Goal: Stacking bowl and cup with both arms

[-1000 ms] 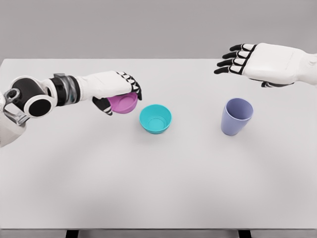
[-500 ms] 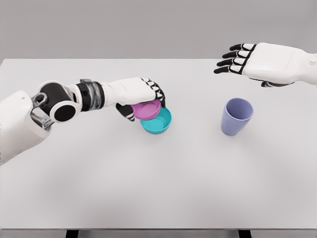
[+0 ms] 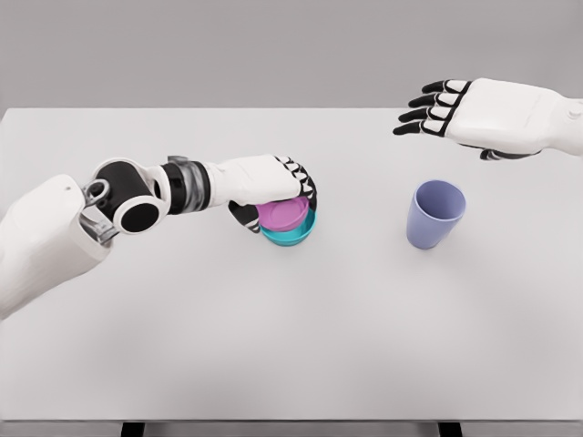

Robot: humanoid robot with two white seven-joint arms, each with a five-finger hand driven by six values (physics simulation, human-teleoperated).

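— Left hand (image 3: 273, 191), item one: how does it stand?

— Fingers curled over a pink bowl (image 3: 282, 215) from above and from the far side, thumb on the near left side. It is clamped on that bowl. The white forearm runs in from the lower left, black joint rings showing near the elbow.

— Start with the big things, then.

— Table (image 3: 291, 328): white, wide, filling most of the view, grey wall behind. Left arm: reaching across its left half towards the middle. Right hand (image 3: 455, 111): raised above the far right of the table, palm down, black-tipped fingers spread and pointing left, holding nothing.

— And the wares?

— Lavender cup (image 3: 435, 214): upright on the table, mouth open upwards, below and a little left of the right hand, well apart from the bowls. Teal bowl (image 3: 290, 236): upright on the table just left of centre. Only its near rim and lower wall show, since the pink bowl sits inside it.

— Fully seated?

— Pink bowl: nested in the teal one, its rim a little above the teal rim, tilted slightly. Whether it rests on the bottom I cannot tell; the fingers cover its far edge.

— Cup touched by anything?

— Nothing touches it.
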